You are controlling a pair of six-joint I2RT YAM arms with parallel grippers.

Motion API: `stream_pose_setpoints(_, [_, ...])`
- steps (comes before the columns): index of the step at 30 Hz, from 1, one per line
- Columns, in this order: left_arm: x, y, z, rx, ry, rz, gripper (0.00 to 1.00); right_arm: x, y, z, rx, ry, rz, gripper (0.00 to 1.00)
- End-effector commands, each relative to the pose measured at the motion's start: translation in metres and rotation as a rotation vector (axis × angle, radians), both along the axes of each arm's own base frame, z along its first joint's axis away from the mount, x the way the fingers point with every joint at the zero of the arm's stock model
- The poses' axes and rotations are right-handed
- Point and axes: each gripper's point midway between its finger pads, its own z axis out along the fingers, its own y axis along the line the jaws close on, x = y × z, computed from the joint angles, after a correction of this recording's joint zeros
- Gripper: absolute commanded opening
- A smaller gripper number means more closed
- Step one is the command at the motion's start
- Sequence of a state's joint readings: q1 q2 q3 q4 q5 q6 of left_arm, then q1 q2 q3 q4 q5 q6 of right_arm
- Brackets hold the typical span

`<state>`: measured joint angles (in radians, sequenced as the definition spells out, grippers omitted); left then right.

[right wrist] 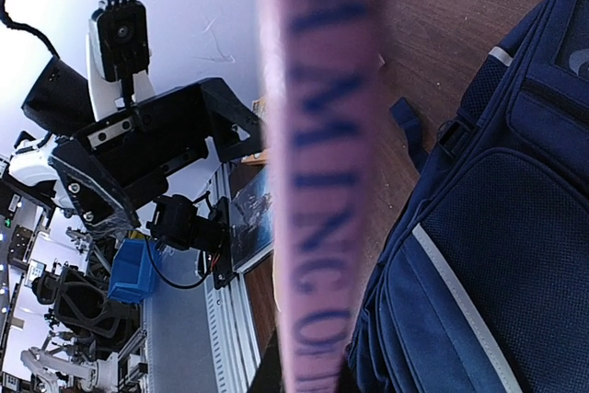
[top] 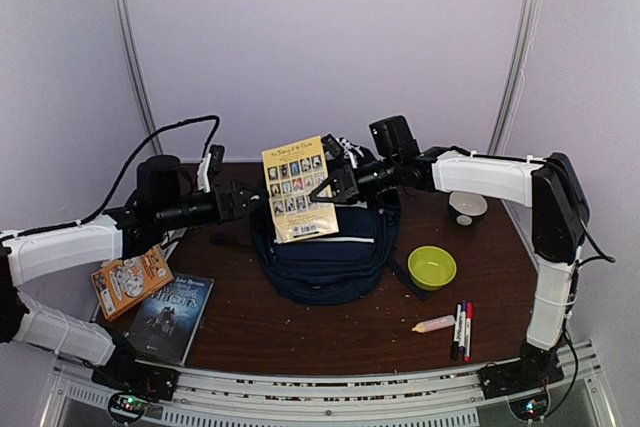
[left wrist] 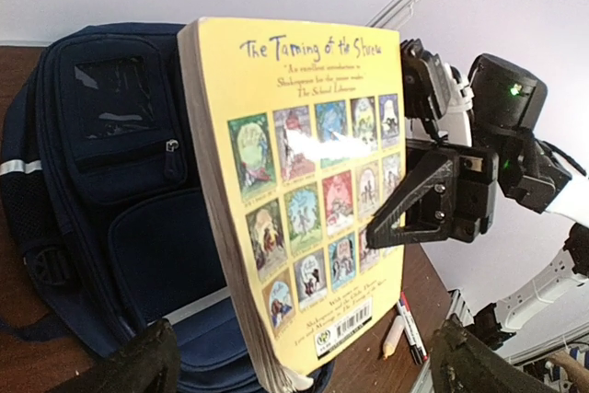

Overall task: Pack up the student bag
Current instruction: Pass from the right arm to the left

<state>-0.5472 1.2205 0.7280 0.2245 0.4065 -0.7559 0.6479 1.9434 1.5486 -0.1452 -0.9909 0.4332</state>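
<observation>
The navy-blue student bag (top: 320, 262) lies on the table's middle, front pockets up; it also shows in the left wrist view (left wrist: 101, 181) and the right wrist view (right wrist: 497, 227). My right gripper (top: 332, 187) is shut on the right edge of a yellow paperback book (top: 298, 189) and holds it upright above the bag. In the right wrist view the book's pink spine (right wrist: 322, 181) sits between the fingers of that gripper (right wrist: 308, 379). My left gripper (top: 243, 200) is open, just left of the book. In its own view the book (left wrist: 313, 181) stands ahead of its spread fingers (left wrist: 308, 354).
A green bowl (top: 432, 267) and a white cup (top: 466, 209) stand right of the bag. Markers (top: 462, 329) and a small cream tube (top: 434, 324) lie at the front right. An orange book (top: 130, 282) and a dark book (top: 172, 315) lie at the front left.
</observation>
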Motion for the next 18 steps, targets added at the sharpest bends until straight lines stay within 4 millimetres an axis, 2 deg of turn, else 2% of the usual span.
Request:
stream_pose_setpoints(1, [0.011, -0.02, 0.024, -0.05, -0.096, -0.028, 0.98, -0.009, -0.006, 0.041, 0.085, -0.061, 0.018, 0.0])
stream_pose_setpoints(6, [0.011, -0.044, 0.014, -0.062, -0.058, -0.091, 0.96, -0.011, -0.004, 0.057, 0.157, -0.043, 0.023, 0.0])
stream_pose_setpoints(8, [0.009, -0.049, 0.01, -0.078, -0.042, -0.117, 0.92, -0.011, -0.005, 0.062, 0.178, -0.036, 0.025, 0.0])
stream_pose_setpoints(14, [-0.005, -0.06, 0.002, -0.164, -0.013, -0.214, 0.72, -0.007, -0.009, 0.074, 0.226, -0.03, 0.013, 0.0])
stream_pose_setpoints(18, [-0.009, -0.06, -0.007, -0.174, 0.025, -0.222, 0.53, -0.004, -0.014, 0.074, 0.227, -0.028, 0.004, 0.0])
